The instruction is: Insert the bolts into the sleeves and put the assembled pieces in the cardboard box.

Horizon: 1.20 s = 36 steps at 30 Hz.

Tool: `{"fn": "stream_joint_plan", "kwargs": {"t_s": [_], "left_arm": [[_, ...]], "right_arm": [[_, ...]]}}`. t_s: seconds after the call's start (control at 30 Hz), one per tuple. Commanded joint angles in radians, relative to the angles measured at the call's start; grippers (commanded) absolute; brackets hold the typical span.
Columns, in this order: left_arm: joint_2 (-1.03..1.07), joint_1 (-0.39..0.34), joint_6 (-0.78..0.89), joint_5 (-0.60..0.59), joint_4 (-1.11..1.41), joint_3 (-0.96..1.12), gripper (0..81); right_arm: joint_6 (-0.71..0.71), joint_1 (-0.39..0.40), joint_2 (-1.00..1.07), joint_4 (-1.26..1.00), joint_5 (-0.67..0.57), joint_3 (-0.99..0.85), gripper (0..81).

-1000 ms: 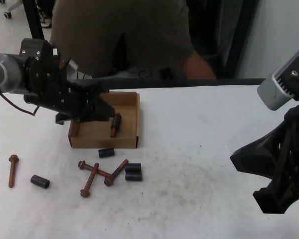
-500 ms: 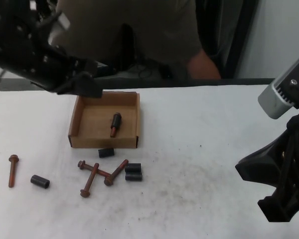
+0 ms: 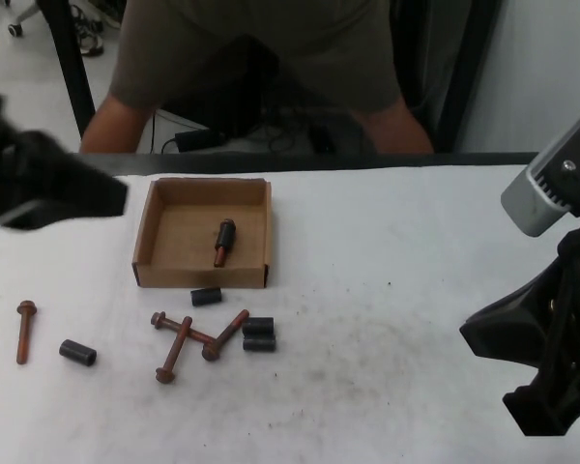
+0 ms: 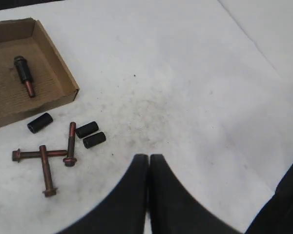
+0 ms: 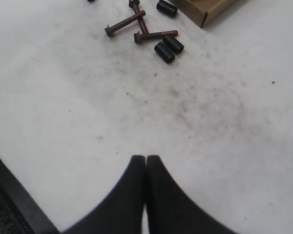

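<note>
Hovering above the bench (image 3: 416, 280), I keep my left pincer (image 4: 147, 157) with its two fingers pressed together and nothing between them. My right pincer (image 5: 145, 157) is the same, tips touching and empty, over bare white surface on the right. Both hang clear of the parts, which I judge suits a pause between pieces: one is delivered and the next is not yet picked.

The cardboard box (image 3: 201, 276) sits toward the far left, open side up. One assembled piece (image 3: 223, 240) lies flat on its floor, a rusty shank poking out of a black sleeve. It rests away from the walls, so there is room beside it for more.

A single sleeve (image 3: 206, 297) lies just in front of the box. Nearer me, three bolts (image 3: 187, 338) lie crossed over one another, with a pair of sleeves (image 3: 258, 333) side by side just next to them. A lone bolt (image 3: 23, 331) and a lone sleeve (image 3: 77, 353) lie well apart, further left.

The dark blur at the left of the high view is probably my left arm. By my count four bolts and four sleeves wait loose, so most of the work remains. The crossed heap looks the awkward part, so I would take whichever bolt lies uppermost.
</note>
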State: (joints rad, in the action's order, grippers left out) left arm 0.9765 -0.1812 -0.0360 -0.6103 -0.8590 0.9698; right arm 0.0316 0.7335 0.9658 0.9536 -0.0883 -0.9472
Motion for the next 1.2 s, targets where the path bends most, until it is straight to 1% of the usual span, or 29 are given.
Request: {"fn": "stream_joint_plan", "kwargs": {"t_s": [0.0,0.07,0.27,0.33,0.43,0.5,0.57,0.8,1.0,1.17], "left_arm": [[-0.168,-0.003,0.046,0.048,0.004,-0.088,0.8],[-0.255,-0.003,0.080,0.064,0.004,-0.133,0.8],[-0.457,-0.003,0.145,0.070,0.004,-0.224,0.8],[-0.497,-0.003,0.145,0.070,0.004,-0.244,0.8],[-0.534,-0.003,0.145,0.070,0.000,-0.257,0.8],[-0.541,-0.003,0.143,0.070,-0.007,-0.258,0.8],[-0.540,-0.003,0.143,0.070,-0.008,-0.258,0.8],[-0.540,-0.003,0.141,0.070,-0.008,-0.258,0.8],[-0.540,-0.003,0.141,0.070,-0.010,-0.258,0.8],[-0.540,-0.003,0.141,0.070,-0.019,-0.258,0.8]], "right_arm": [[-0.039,-0.006,0.000,0.000,0.002,-0.010,0.4],[-0.078,-0.006,0.000,0.000,0.002,-0.010,0.4],[-0.068,-0.006,0.007,-0.002,0.000,-0.010,1.5],[-0.060,-0.006,0.027,-0.002,0.000,-0.010,4.1],[-0.013,-0.006,0.087,-0.027,0.000,-0.010,12.1],[0.046,-0.006,0.147,-0.065,0.000,-0.010,18.8],[0.104,-0.006,0.211,-0.128,0.002,-0.010,22.6],[0.343,-0.006,0.449,-0.380,0.002,-0.040,22.5],[0.572,-0.006,0.662,-0.398,0.002,-0.171,22.5],[0.669,-0.001,0.788,-0.398,0.002,-0.274,22.5]]}}
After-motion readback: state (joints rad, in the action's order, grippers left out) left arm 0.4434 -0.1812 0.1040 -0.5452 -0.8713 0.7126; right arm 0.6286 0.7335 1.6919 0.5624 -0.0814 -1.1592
